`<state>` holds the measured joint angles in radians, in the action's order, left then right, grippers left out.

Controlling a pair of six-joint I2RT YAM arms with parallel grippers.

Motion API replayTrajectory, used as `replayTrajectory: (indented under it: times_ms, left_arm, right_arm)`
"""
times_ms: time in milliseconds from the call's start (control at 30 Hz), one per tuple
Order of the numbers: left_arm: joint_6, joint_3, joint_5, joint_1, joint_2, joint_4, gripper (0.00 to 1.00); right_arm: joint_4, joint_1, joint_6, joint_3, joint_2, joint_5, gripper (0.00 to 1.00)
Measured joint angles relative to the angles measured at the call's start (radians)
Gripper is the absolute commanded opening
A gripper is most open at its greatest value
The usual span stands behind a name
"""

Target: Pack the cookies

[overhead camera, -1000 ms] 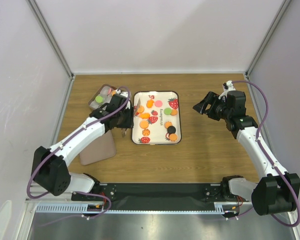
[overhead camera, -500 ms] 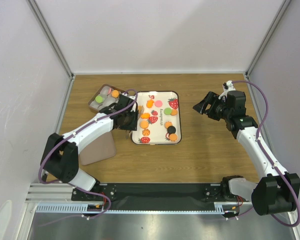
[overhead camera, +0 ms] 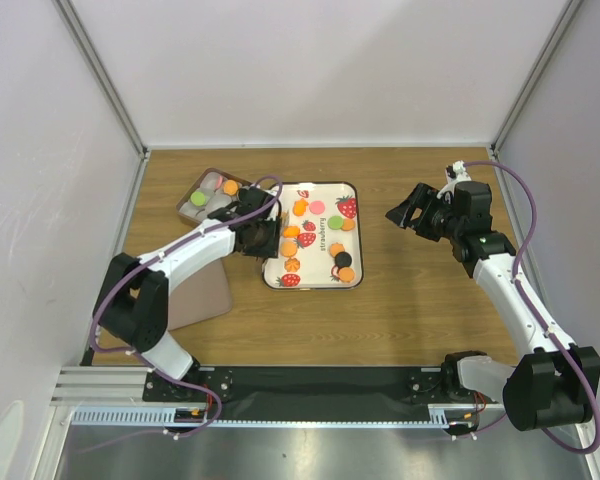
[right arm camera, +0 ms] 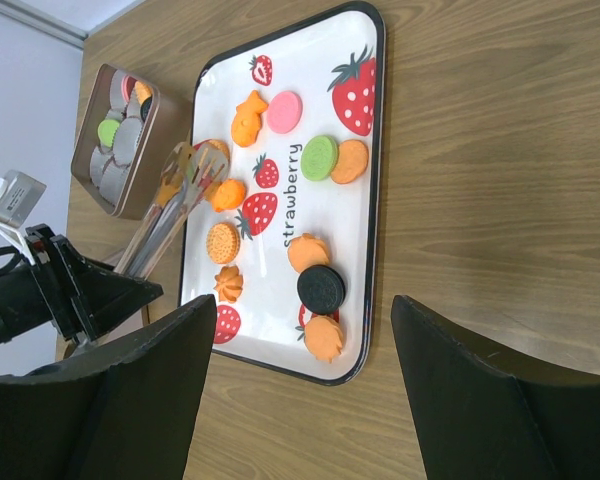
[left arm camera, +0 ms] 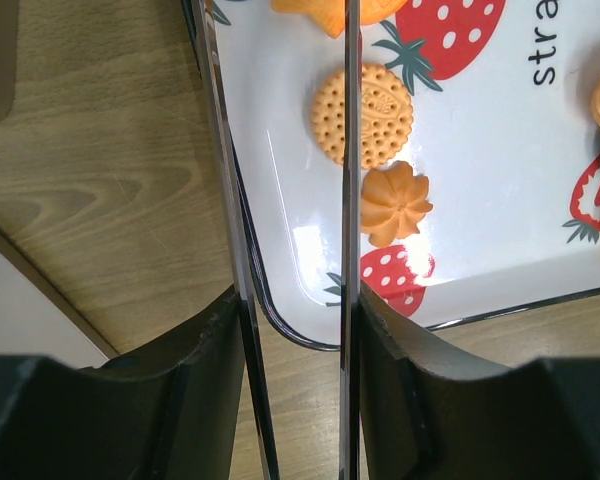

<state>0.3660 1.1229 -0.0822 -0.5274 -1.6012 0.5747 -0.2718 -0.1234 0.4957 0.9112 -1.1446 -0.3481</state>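
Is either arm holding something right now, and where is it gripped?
The left gripper holds metal tongs by their handle end, tips over the tray. The right gripper is open, holding nothing.

Left tool (overhead camera: 250, 234) clamps tongs (right arm camera: 170, 215), arm stretched forward; right tool (overhead camera: 404, 212) hangs with jaws wide.

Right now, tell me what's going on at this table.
The left gripper is closed on a pair of metal tongs, whose tips reach over the left side of the strawberry-print tray. I cannot tell whether they grip anything. Many cookies lie on the tray, and a few sit in the open tin beside it. The right gripper hangs open and empty over the table, right of the tray.
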Motion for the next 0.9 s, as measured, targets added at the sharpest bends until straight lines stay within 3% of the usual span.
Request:
replayTrajectory:
  times_ms: [600, 900]
  left_arm:
    - [-0.001, 0.049, -0.019, -0.014, -0.061, 0.013, 0.47]
    - [-0.008, 0.079, -0.046, -0.04, -0.089, 0.036, 0.41]
  right_arm:
    - [0.0, 0.0, 0.0, 0.0, 0.0, 0.0, 0.77]
    - [0.0, 0.0, 0.0, 0.0, 0.0, -0.001, 0.77]
